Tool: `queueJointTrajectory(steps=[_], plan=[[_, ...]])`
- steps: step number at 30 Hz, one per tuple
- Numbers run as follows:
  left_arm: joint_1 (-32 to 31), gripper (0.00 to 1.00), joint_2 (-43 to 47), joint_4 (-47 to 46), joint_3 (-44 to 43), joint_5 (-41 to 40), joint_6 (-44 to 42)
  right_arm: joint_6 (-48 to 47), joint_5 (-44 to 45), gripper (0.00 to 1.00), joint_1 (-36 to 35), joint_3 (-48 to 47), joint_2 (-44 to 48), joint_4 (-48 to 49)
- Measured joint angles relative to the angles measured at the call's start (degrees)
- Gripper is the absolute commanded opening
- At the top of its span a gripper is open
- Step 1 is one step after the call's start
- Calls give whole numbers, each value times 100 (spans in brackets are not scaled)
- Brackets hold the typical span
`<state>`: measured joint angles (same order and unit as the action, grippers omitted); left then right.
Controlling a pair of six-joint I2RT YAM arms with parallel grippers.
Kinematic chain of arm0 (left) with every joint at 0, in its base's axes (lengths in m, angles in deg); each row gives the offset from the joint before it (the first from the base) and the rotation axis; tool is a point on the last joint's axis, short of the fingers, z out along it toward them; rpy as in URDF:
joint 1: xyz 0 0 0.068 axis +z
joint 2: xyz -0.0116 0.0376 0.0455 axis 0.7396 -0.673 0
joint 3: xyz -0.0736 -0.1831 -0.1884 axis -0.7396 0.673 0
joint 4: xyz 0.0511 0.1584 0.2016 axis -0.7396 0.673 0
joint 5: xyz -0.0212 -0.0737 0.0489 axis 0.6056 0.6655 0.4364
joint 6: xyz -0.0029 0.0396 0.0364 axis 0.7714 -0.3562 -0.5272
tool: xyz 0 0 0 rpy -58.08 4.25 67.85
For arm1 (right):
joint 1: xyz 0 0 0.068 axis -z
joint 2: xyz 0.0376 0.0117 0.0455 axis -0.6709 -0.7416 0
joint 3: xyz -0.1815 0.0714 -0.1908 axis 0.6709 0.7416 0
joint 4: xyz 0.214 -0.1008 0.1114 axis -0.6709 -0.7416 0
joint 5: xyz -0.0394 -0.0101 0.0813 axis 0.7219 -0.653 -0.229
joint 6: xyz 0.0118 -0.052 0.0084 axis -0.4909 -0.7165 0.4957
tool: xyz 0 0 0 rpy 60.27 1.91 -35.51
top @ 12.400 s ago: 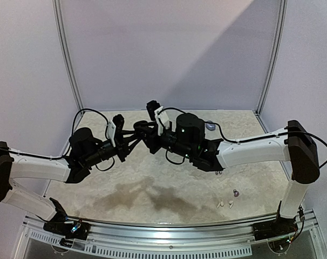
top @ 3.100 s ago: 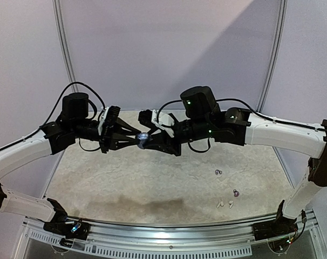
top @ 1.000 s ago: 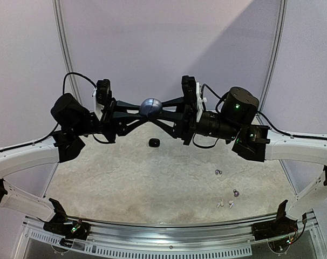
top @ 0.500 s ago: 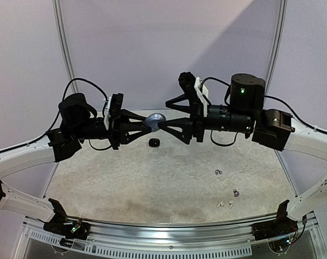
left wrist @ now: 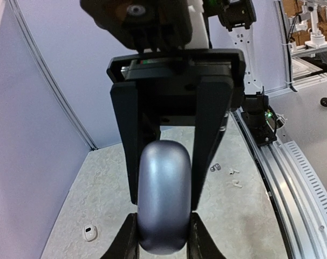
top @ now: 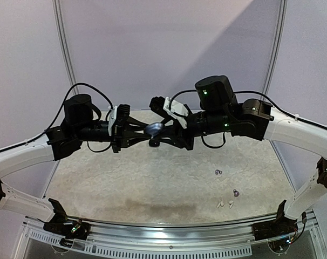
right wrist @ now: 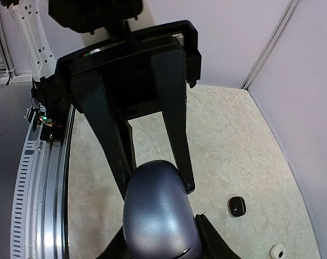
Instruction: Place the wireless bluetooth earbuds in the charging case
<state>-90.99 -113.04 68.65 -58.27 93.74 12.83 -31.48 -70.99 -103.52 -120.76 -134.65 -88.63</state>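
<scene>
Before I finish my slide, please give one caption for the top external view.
The left jaws and the right jaws grip one bluish-grey charging case above the table, earbuds loose below.

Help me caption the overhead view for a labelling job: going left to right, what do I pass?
In order: left arm's black wrist motor → charging case, held mid-air → pair of tiny earbuds → lone purplish earbud → right arm's black elbow. The white earbuds straddle those two, so I left them out.
</scene>
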Motion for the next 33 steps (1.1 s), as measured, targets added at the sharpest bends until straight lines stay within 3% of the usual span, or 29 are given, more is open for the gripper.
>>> queueJointTrajectory(steps=[6, 7, 9, 10, 11, 17, 18, 22, 28, 33], plan=[[2, 0, 11, 37, 0, 48, -9, -160, 44, 2, -11, 79, 48, 59], [2, 5, 11, 39, 0, 57, -9, -160, 42, 0, -11, 114, 66, 87], [2, 69, 11, 28, 0, 85, 2, -149, 42, 0, -13, 173, 101, 164], [2, 94, 11, 4, 0, 96, 37, -133, 42, 0, -17, 212, 125, 214], [4, 98, 11, -31, 0, 90, 48, -92, 42, 0, -20, 273, 157, 291], [66, 98, 13, -476, 76, 203, 767, 387, -116, 0, 72, 1093, 754, 1228], [72, 96, 13, -597, 105, 262, 916, 468, -168, 0, 94, 1224, 866, 1392], [76, 71, -22, -1320, 164, 540, 1676, 796, -466, 0, 184, 1797, 1381, 2376], [17, 63, -275, -2824, 170, 632, 2898, 1088, -682, 0, 195, 2133, 1676, 3399], [-52, 60, -424, -3309, 170, 629, 3482, 1198, -811, 0, 195, 2155, 1655, 3786]])
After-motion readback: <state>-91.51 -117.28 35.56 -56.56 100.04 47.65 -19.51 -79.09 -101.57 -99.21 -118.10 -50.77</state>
